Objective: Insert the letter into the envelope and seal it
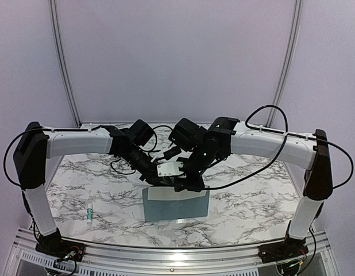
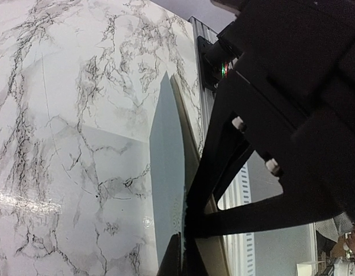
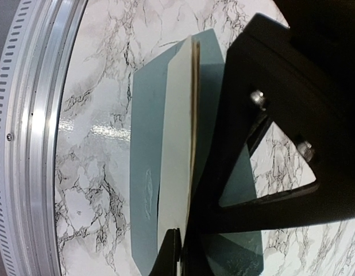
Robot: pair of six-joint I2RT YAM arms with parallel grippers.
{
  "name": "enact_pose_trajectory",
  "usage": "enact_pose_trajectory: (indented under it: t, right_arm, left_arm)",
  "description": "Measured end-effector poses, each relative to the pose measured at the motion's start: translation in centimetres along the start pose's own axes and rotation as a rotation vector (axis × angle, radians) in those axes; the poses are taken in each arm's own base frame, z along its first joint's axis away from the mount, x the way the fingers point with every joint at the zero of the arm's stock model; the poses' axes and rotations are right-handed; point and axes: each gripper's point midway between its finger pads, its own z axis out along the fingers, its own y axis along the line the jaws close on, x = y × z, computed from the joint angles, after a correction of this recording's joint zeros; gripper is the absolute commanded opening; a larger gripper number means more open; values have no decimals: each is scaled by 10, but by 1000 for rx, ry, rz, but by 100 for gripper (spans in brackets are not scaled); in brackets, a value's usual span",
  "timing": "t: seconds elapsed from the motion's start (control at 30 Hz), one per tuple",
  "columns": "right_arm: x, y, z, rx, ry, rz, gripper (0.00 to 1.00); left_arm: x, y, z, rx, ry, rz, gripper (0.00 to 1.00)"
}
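The grey-blue envelope (image 1: 176, 208) lies flat near the table's front middle, with a paler band along its far edge. Both grippers meet over that edge. My left gripper (image 1: 160, 180) is shut on the envelope's raised grey-blue edge (image 2: 166, 172), and a tan sheet (image 2: 216, 253) shows just behind its fingers. My right gripper (image 1: 186, 185) is shut on the letter (image 3: 177, 144), a pale sheet with a tan edge standing out of the envelope (image 3: 144, 144). More grey-blue paper (image 3: 240, 172) lies beyond the letter. In both wrist views the fingers are closed on paper.
A small white-green tube (image 1: 89, 214) lies on the marble table (image 1: 252, 201) to the left of the envelope. A ribbed aluminium rail (image 1: 177, 253) runs along the near edge, close to the envelope (image 3: 34, 115). Plain walls enclose the back and sides.
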Motion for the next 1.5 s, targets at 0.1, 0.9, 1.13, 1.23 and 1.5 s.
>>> enact_pose_trajectory:
  t: [0.1,0.9,1.13,1.23,1.5]
  right_arm:
    - [-1,-1,0,5,-4,3,6]
    - [-26,4,-3,-62,-98,19,10]
    - [-25,4,-1,-65,-94,25,0]
    - [-25,3,-1,-59,-89,29,0]
    - [-21,-1,3,27,-24,0,0]
  left_arm:
    - [-1,1,0,1,-4,1,0]
    - [-4,0,-1,11,-16,-11,0]
    - [-5,0,-2,10,-19,-9,0]
    - [-5,0,-2,10,-20,-10,0]
    - [-7,3,-2,6,-28,-26,0]
